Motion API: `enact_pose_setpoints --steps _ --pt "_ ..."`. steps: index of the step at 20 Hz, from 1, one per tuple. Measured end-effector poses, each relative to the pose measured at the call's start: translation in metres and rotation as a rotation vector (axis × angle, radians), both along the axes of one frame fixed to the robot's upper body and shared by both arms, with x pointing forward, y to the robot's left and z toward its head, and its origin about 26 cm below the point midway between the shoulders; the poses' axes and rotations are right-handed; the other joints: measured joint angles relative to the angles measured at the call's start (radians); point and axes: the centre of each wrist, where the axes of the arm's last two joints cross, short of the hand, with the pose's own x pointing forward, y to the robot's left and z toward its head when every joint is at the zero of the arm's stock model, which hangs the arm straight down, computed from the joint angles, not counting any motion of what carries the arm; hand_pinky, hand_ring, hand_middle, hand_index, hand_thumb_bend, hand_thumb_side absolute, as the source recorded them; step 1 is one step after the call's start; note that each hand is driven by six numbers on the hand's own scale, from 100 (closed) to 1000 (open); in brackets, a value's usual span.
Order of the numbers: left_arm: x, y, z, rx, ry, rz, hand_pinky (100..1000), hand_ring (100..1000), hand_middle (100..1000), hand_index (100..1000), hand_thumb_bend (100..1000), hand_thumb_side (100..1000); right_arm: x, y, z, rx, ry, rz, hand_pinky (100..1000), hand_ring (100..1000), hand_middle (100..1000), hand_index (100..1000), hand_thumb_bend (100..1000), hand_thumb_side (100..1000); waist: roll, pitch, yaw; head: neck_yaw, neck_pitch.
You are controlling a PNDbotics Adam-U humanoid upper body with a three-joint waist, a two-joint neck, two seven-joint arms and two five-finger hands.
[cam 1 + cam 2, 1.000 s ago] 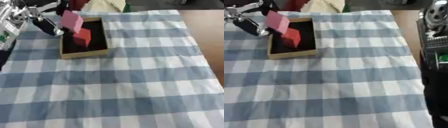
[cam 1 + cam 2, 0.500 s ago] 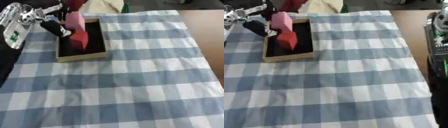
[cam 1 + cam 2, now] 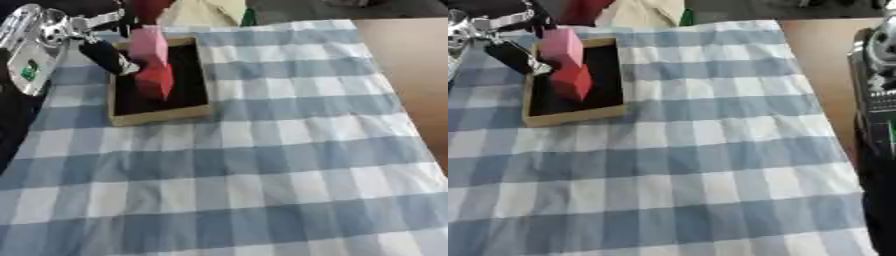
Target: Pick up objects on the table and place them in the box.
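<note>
The checked cloth (image 3: 262,165) is soft, matt and slightly wrinkled. The box (image 3: 159,114) has a pale wooden rim and a matt black inside. The pink block (image 3: 148,45) and the red block (image 3: 155,81) look smooth and matt. The left hand (image 3: 105,52) is black with shiny silver metal.

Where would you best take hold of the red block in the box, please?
Probably by the red block's upper side faces, coming from above: it sits inside the box, whose walls bar a low approach. The pink block and left hand crowd its far side, so pinch left to right.
</note>
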Motion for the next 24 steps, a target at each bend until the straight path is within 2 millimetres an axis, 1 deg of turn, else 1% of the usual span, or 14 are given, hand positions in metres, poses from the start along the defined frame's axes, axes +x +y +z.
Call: enact_pose_setpoints --steps 3,5,6,7,12,14,15,17,24 --pt "-0.001 -0.001 0.002 0.034 -0.012 -0.009 788 774 712 801 100 100 0.001 -0.001 -0.002 -0.001 0.007 0.0 847 728 388 642 176 713 0.005 -0.001 -0.002 0.0 0.0" --pt "-0.001 -0.001 0.003 0.058 -0.02 -0.012 799 800 741 834 143 144 0.001 -0.001 -0.003 -0.002 0.01 -0.001 847 728 388 642 181 712 0.009 -0.001 -0.002 0.0 0.0" --pt "-0.001 -0.002 0.003 0.067 -0.025 -0.013 806 812 753 836 146 145 0.001 -0.001 -0.004 -0.002 0.014 -0.001 847 728 387 642 170 708 0.011 -0.002 -0.002 0.0 0.0" --pt "-0.001 -0.002 0.004 0.073 -0.029 -0.015 810 824 763 845 174 183 0.001 -0.002 -0.005 -0.002 0.016 -0.001 847 727 387 641 180 713 0.013 -0.003 -0.002 0.0 0.0" --pt "-0.003 -0.003 0.007 0.066 -0.053 -0.038 806 823 767 858 123 269 0.002 -0.003 -0.007 -0.003 0.027 -0.002 847 727 385 640 179 714 0.014 -0.01 0.001 0.0 0.002" --pt "-0.007 -0.005 0.011 0.047 -0.064 -0.06 808 829 772 865 128 286 0.002 -0.003 -0.008 -0.004 0.03 -0.002 847 727 385 640 179 713 0.013 -0.014 0.005 0.0 0.003" --pt "-0.008 -0.006 0.014 0.036 -0.069 -0.071 814 840 784 877 150 312 0.003 -0.003 -0.008 -0.005 0.032 -0.002 847 727 385 639 179 713 0.012 -0.016 0.005 0.0 0.003" --pt "-0.011 -0.009 0.017 0.021 -0.074 -0.088 817 848 794 885 159 335 0.004 -0.003 -0.009 -0.006 0.038 -0.003 847 727 385 639 179 712 0.012 -0.02 0.008 0.0 0.009" --pt "-0.02 -0.015 0.026 -0.025 -0.086 -0.132 814 858 803 891 173 421 0.004 -0.003 -0.012 -0.002 0.045 0.001 846 727 384 640 179 711 0.005 -0.028 0.016 0.0 0.02"
